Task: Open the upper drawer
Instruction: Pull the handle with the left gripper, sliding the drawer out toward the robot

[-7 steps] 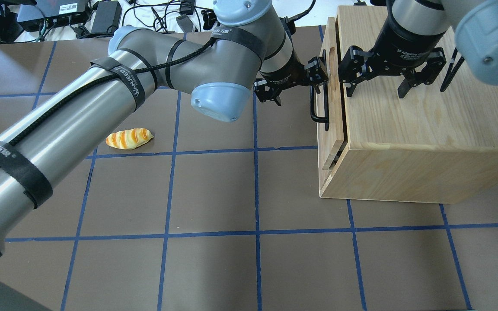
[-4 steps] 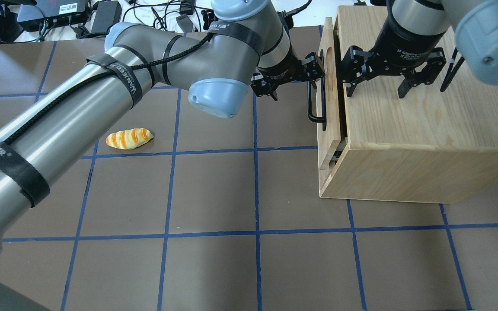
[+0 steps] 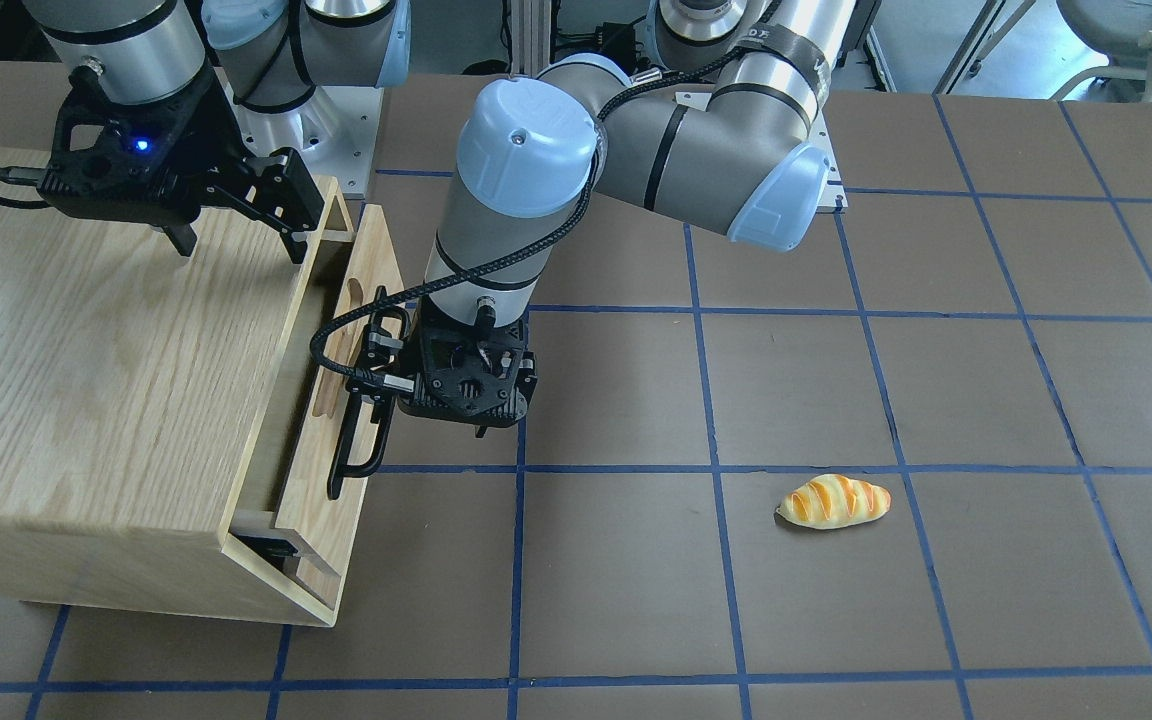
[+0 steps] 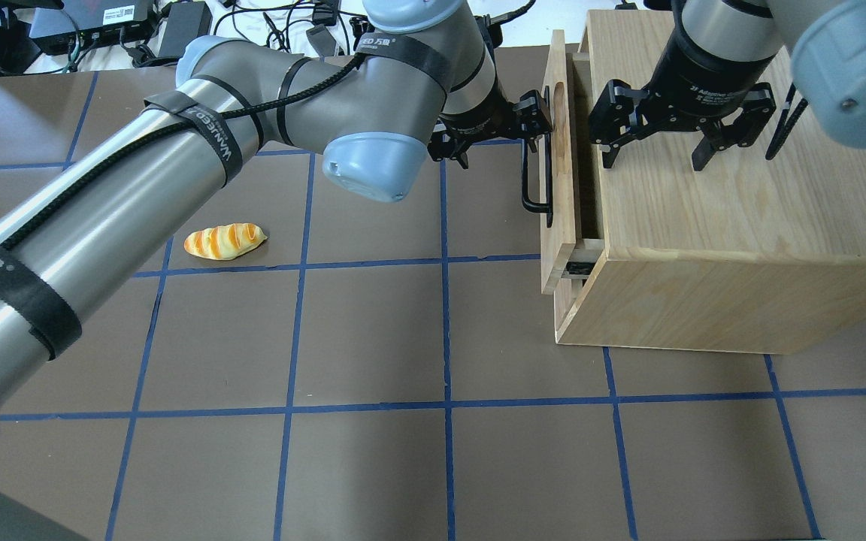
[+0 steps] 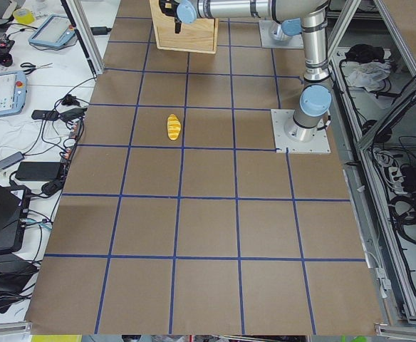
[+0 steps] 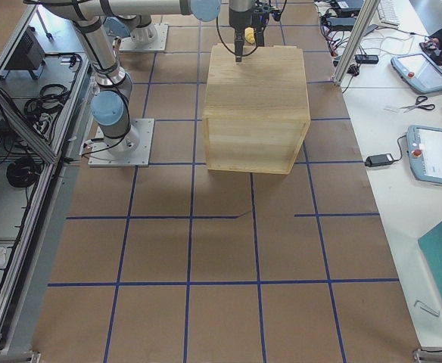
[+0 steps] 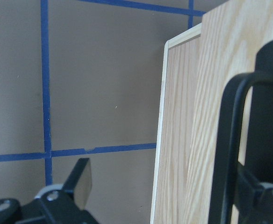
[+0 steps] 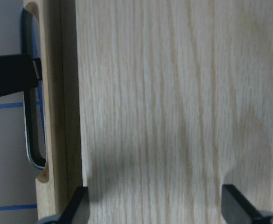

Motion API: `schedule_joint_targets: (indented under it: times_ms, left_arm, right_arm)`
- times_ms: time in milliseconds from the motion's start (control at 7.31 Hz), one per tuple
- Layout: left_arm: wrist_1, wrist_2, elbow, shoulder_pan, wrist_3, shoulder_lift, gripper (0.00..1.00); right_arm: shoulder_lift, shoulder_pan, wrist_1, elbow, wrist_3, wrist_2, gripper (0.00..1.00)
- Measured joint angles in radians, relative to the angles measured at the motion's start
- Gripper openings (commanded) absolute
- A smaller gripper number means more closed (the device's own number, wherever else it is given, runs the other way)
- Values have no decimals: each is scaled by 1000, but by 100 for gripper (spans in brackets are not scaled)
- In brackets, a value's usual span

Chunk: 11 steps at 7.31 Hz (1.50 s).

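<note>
The drawer [image 4: 561, 225] stands partly out of the cabinet [image 4: 704, 225], with a dark gap between its front panel and the cabinet's face. The coming pull goes straight away from that face. The handle [image 4: 525, 176] runs along the panel, across the pull direction.

The left gripper [image 4: 507, 143] is the nearer one, in front of the cabinet with its fingers apart. One is tucked between bar and panel, the other is free outside, so this is a hook and not a clamp.

The right gripper [image 4: 652, 165] is above the cabinet top, fingers wide apart and holding nothing.

The hooked finger is mostly hidden; whether it touches the bar I cannot tell. The drawer's inside is in shadow.
</note>
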State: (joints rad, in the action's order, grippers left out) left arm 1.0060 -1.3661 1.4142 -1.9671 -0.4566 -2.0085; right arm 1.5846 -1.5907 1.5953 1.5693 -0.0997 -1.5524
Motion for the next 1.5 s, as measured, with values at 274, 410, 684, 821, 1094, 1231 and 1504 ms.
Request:
schedule_joint_targets:
  times_ms: [274, 410, 684, 821, 1094, 1231, 1504]
  left_arm:
    - [4, -6, 0, 21, 19, 4, 100]
    - [5, -7, -1, 30, 28, 6, 100]
    - [21, -8, 0, 55, 52, 18, 100]
    - [30, -8, 0, 65, 69, 24, 100]
    - [36, -8, 1, 84, 97, 28, 100]
    - [37, -8, 1, 95, 112, 28, 100]
    - [41, -31, 1, 109, 136, 28, 100]
  right_arm:
    - [0, 0, 0, 0, 0, 0, 100]
    - [0, 0, 0, 0, 0, 0, 100]
    - [0, 0, 0, 0, 0, 1, 100]
    - [0, 0, 0, 0, 0, 0, 100]
    - [0, 0, 0, 0, 0, 0, 100]
    - [0, 0, 0, 0, 0, 0, 100]
    - [0, 0, 0, 0, 0, 0, 100]
